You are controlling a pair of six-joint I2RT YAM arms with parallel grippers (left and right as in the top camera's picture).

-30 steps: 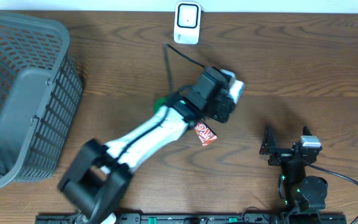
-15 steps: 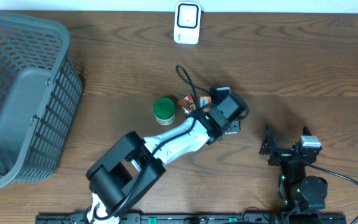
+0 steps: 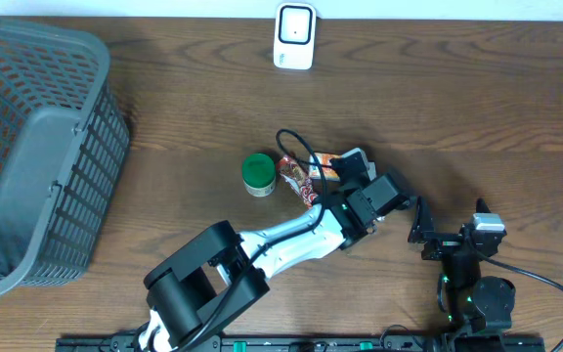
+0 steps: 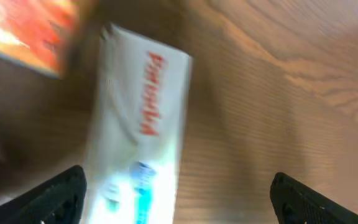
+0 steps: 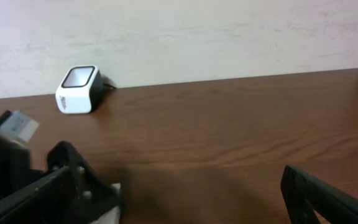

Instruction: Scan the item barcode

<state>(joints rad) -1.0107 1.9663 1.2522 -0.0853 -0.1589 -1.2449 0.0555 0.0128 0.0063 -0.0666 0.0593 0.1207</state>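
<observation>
Right gripper (image 5: 176, 163) sits nearest the base edge over the table (image 3: 516, 117), fingers wide apart and gripping nothing. Just beyond it, to its left, the left gripper (image 4: 178, 183) is low over the wood, fingers also spread wide and clamped on nothing.

The white box (image 4: 140, 124) lies flat on the table in front of the left gripper. In the wrist view it sits closer to the left-hand finger; can't tell if they touch. It carries a red word along its length and a blue mark lower down, both too blurred to read. An orange-red packet (image 4: 30, 31) lies just past the box's far corner, print unreadable. A green round can (image 3: 258, 173) is just beside the packet, on the basket side. The grey mesh basket (image 3: 37, 147) is well apart at the left edge.

Farthest is the white scanner (image 3: 294, 36) with a dark window, at the back edge by the wall (image 5: 179, 31) and well apart from the box. No readable marking on it.

Only the left wrist shows the box's printed face; overhead gives just a pale end beside the arm. Only overhead shows the can and basket. Only the right wrist shows the wall and the scanner's side.

A second ago the left gripper was up nearer the scanner, holding the box. Now it is back toward the right gripper, let go, box down. The can was mostly hidden under the arm and is now in full view. Right arm unchanged.
</observation>
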